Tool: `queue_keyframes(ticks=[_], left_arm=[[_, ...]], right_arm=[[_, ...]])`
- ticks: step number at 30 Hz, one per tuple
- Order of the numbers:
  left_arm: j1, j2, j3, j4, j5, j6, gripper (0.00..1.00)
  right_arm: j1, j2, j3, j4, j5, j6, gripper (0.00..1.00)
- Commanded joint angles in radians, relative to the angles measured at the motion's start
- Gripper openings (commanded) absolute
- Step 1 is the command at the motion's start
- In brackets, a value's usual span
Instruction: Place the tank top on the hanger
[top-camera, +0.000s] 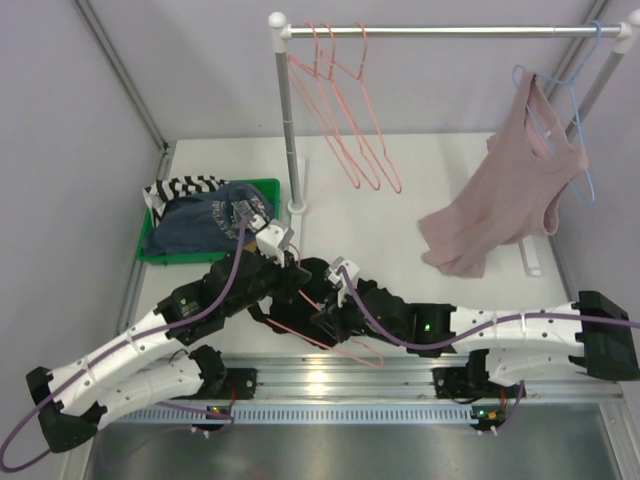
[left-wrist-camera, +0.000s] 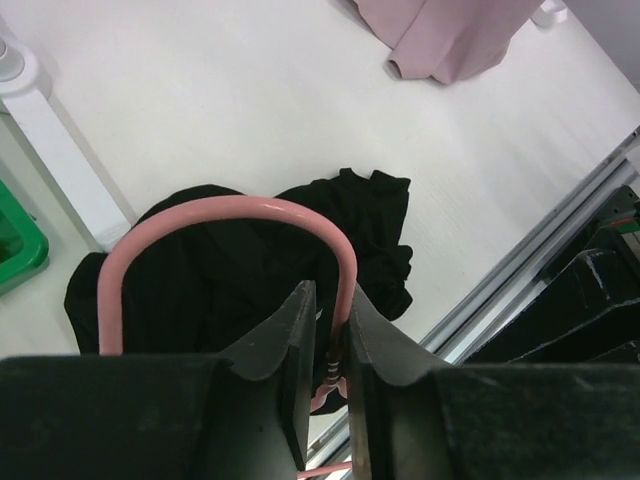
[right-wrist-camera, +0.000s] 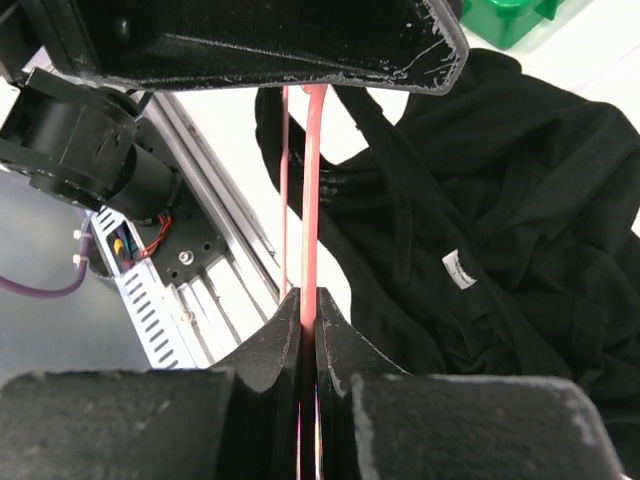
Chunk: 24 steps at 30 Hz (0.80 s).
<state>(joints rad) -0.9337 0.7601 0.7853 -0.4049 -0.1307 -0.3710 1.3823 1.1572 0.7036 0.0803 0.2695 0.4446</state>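
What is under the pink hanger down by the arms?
The black tank top, crumpled on the white table. How much of it lies beneath the hanger's bar is hidden by the fingers.

Rack post (top-camera: 288, 130) stands clear of left jaws.

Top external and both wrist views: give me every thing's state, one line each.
tank top: crumpled on the table, not on the hanger
hanger: above the tank top, in the right gripper
left gripper: jaws around the hanger's neck, grip unclear
right gripper: shut on the hanger's wire
pink top: hanging from the rail
spare hangers: hanging bare on the rail
blue shirt: lying in the green bin
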Motion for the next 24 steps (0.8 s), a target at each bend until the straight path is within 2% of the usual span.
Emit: queue_keyframes(ticks=[1, 3, 5, 8, 16, 22, 24], left_arm=[[0.001, 0.002, -0.003, 0.058, -0.06, 0.014, 0.2], [0.001, 0.008, 0.0, 0.058, -0.061, 0.018, 0.13], [0.001, 0.013, -0.003, 0.06, -0.061, 0.027, 0.01], [-0.001, 0.015, -0.003, 0.058, -0.061, 0.037, 0.0], [-0.002, 0.018, 0.002, 0.049, -0.084, 0.058, 0.0], [-0.004, 0.021, 0.002, 0.04, -0.099, 0.061, 0.0], [-0.005, 0.021, 0.002, 0.038, -0.101, 0.061, 0.0]], right_arm=[[-0.009, -0.001, 0.056, 0.062, 0.017, 0.017, 0.0], [-0.009, 0.002, 0.054, 0.062, 0.022, 0.023, 0.0], [-0.009, 0.004, 0.054, 0.058, 0.025, 0.029, 0.0], [-0.009, 0.007, 0.059, 0.039, 0.036, 0.045, 0.03], [-0.009, -0.063, 0.04, -0.027, 0.079, 0.091, 0.39], [-0.009, -0.206, 0.017, -0.126, 0.132, 0.149, 0.6], [-0.009, -0.279, 0.007, -0.178, 0.172, 0.164, 0.63]])
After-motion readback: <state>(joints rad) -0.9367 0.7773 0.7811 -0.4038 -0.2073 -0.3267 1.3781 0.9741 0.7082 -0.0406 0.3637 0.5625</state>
